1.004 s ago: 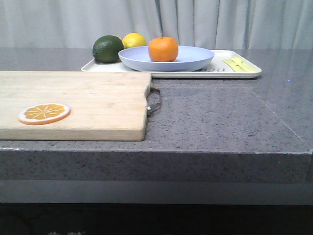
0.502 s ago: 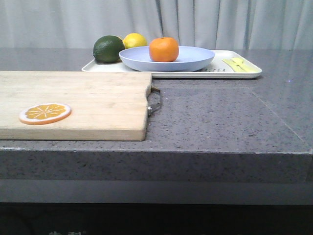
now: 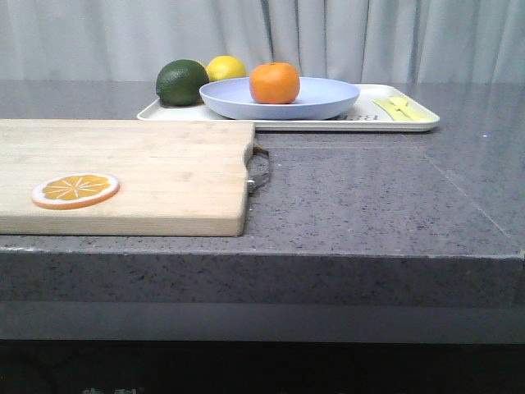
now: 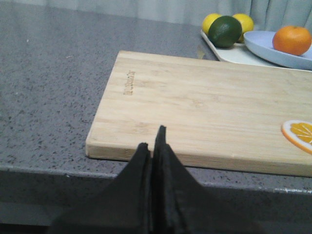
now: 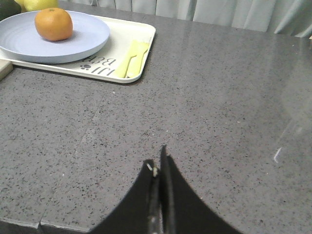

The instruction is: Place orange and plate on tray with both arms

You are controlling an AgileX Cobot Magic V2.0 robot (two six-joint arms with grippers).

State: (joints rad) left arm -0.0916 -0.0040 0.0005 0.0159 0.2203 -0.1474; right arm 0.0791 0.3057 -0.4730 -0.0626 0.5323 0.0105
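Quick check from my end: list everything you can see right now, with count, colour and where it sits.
orange: 1, bright orange, on the plate
plate: 1, pale lavender-blue, on the tray
tray: 1, cream-white, far side of counter
lemons: 2, yellow, on tray
dark green fruit: 1, on tray, left end
yellow utensils: on tray, right end
cutting board: 1, light wood, near left
orange slice: 1, on board
left gripper: black, shut, empty
right gripper: black, shut, empty

orange (image 3: 274, 83) on plate (image 3: 328, 99), plate on tray (image 3: 410, 124), cutting board (image 3: 148, 172) in front-left

Pale wood cutting board (image 3: 123, 172) (matt) on speckled stone countertop (image 3: 369, 197).
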